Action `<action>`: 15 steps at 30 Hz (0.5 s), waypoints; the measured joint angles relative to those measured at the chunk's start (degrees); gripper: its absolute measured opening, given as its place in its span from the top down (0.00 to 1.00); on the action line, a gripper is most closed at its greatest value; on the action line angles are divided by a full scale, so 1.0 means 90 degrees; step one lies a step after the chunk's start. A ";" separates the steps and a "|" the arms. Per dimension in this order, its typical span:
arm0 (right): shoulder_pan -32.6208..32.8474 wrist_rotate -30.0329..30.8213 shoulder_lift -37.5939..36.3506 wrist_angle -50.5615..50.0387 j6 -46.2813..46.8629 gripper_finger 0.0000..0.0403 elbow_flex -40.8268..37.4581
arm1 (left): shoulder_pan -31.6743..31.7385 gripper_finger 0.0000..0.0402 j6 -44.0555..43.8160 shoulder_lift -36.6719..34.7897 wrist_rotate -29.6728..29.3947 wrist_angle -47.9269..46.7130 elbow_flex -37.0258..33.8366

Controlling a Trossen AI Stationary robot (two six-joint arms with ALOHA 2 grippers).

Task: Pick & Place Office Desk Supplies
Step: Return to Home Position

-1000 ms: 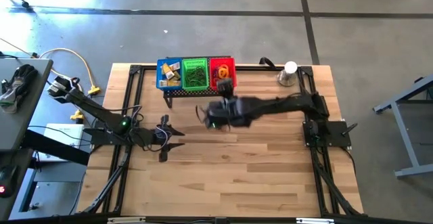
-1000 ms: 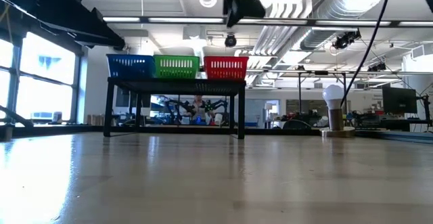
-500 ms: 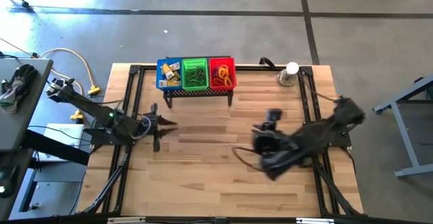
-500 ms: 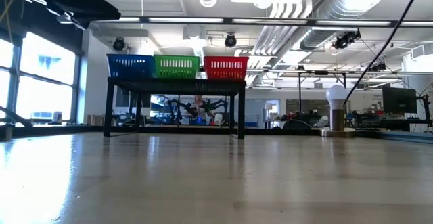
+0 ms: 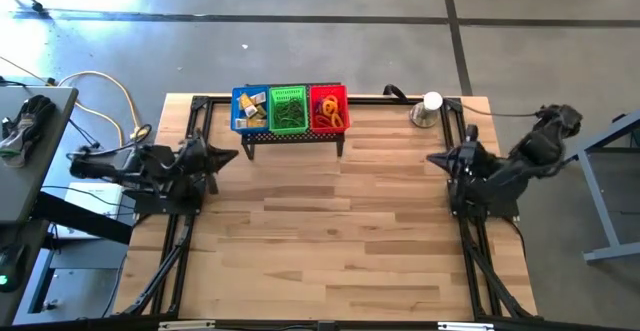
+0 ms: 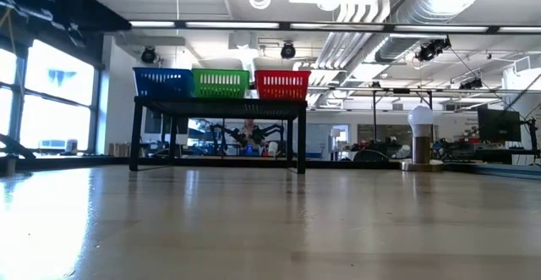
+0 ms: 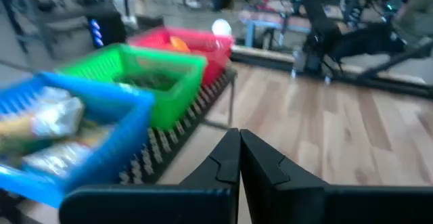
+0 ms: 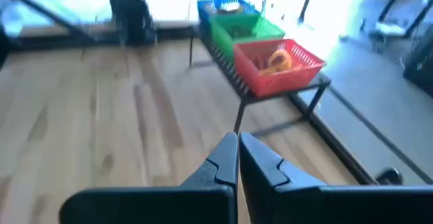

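The office desk supplies lie in three baskets on a black rack (image 5: 290, 136) at the table's far side. Yellow blocks (image 5: 252, 109) fill the blue basket (image 5: 238, 121), dark green loops the green basket (image 5: 288, 111), and orange loops (image 8: 277, 60) the red basket (image 5: 328, 108). My left gripper (image 5: 233, 155) is shut and empty at the table's left edge, pointing at the rack. My right gripper (image 5: 431, 158) is shut and empty at the right edge, pointing toward the table's middle. In both wrist views the fingers (image 7: 239, 158) (image 8: 238, 158) meet with nothing between them.
A silver cup with a white ball (image 5: 428, 109) stands at the far right corner, just beyond my right gripper. Black frame rails (image 5: 190, 221) run along the table's left and right sides. The wooden tabletop (image 5: 330, 231) stretches between the arms and the near edge.
My left gripper has pulled back toward the table's left edge, risen a little and shut. My right gripper has swung fast from beside the red basket across the table to the right edge, rolling as it went. The baskets have not moved.
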 joint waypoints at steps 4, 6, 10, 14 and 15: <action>-0.0080 -0.0602 -0.1539 0.2820 -0.1646 0.99 -0.2156 | 0.0348 1.00 -0.0371 -0.0177 0.0711 0.0209 -0.0543; -0.0115 -0.1070 -0.2213 0.4344 -0.2580 0.99 -0.3196 | 0.0442 1.00 -0.0564 -0.0181 0.0999 0.0692 -0.0995; -0.0339 -0.1909 -0.3104 0.6405 -0.3792 0.99 -0.4825 | 0.0490 1.00 -0.0453 -0.0130 0.1535 0.2303 -0.1990; -0.0684 -0.2287 -0.3853 0.7414 -0.4081 1.00 -0.5890 | 0.0486 1.00 -0.0370 -0.0128 0.1845 0.2958 -0.2600; -0.0792 -0.2301 -0.3971 0.7521 -0.4107 1.00 -0.6134 | 0.0488 1.00 -0.0389 -0.0118 0.1938 0.2892 -0.2617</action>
